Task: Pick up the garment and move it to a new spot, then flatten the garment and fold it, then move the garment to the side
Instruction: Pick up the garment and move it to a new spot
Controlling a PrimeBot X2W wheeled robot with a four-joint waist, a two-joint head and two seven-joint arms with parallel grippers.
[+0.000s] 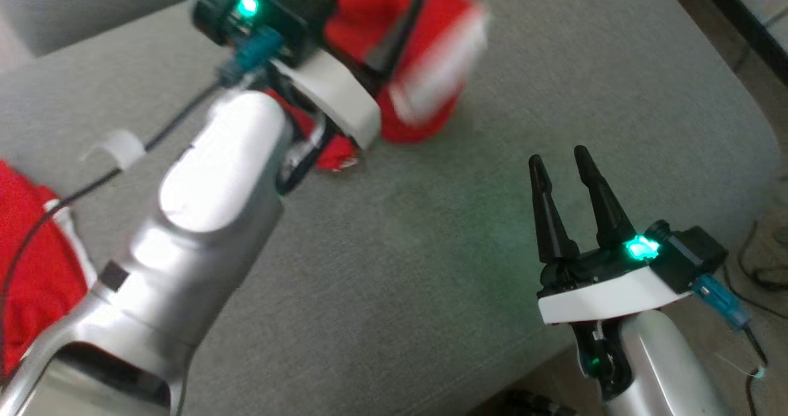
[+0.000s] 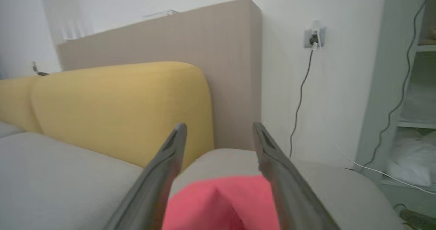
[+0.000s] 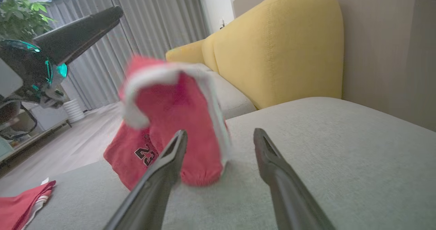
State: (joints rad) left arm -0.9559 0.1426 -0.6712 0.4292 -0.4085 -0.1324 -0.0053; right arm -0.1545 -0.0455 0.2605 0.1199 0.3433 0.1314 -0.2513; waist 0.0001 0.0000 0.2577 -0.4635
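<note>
The garment [image 3: 170, 114] is red with white trim and a dark number. It is motion-blurred, its top in the air and its lower part on the grey seat cushion [image 3: 340, 148]. In the head view the garment [image 1: 425, 65] lies at the top centre, just past my left arm. My left gripper [image 2: 218, 126] stands open with its fingers spread wide, and the red garment [image 2: 221, 202] shows low between them, not pinched. Both left fingers show clearly. My right gripper [image 1: 559, 156] is open and empty, hovering over the cushion to the right of the garment.
A second red cloth [image 1: 31, 268] lies at the cushion's left edge. Yellow backrests [image 2: 119, 111] rise behind the seat. The cushion's rounded edge [image 1: 757, 127] drops to a floor with cables [image 1: 757, 262] on the right. Bare cushion lies between the two grippers.
</note>
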